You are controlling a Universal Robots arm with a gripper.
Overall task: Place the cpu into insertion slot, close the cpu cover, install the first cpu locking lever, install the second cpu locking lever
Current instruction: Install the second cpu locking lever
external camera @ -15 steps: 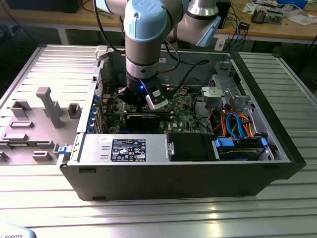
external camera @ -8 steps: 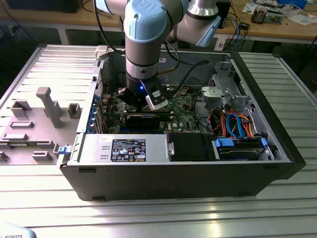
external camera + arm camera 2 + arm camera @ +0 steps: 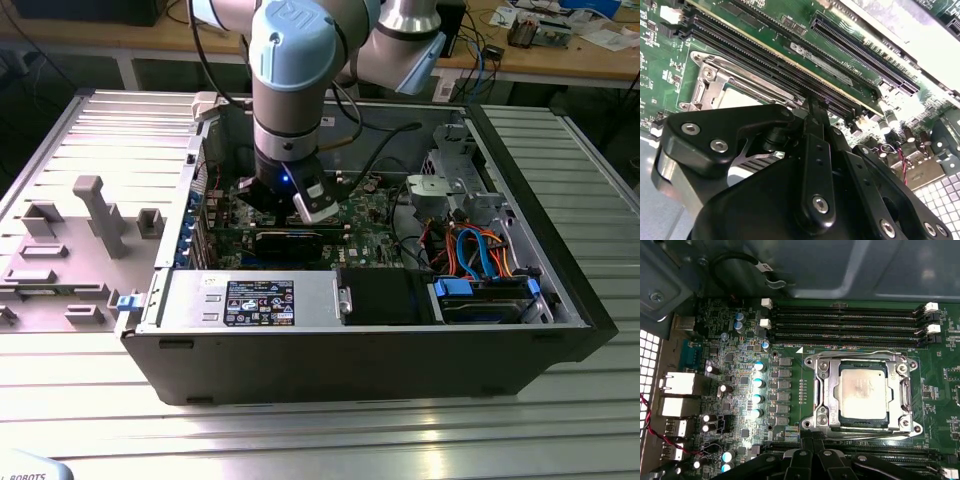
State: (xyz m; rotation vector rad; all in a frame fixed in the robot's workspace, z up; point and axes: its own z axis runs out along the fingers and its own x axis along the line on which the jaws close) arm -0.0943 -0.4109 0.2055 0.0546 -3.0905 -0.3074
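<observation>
Gripper (image 3: pixel 812 452) of mine hangs low over the motherboard (image 3: pixel 740 390) inside the open computer case (image 3: pixel 560 330); its fingers are closed. Memory slots (image 3: pixel 845 322) run just beside the insertion slot (image 3: pixel 818 390). Cpu cover (image 3: pixel 900 390) lies flat around the cpu (image 3: pixel 862 392), which sits seated in the socket, shiny top showing through the window.

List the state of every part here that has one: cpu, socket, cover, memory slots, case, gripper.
cpu: seated flat in the insertion slot.
insertion slot: filled.
cpu cover: closed down around the cpu.
memory slots: one holds a memory module, the others empty.
computer case: side open, lying flat.
gripper: above the board beside the socket, holding nothing that shows.
</observation>
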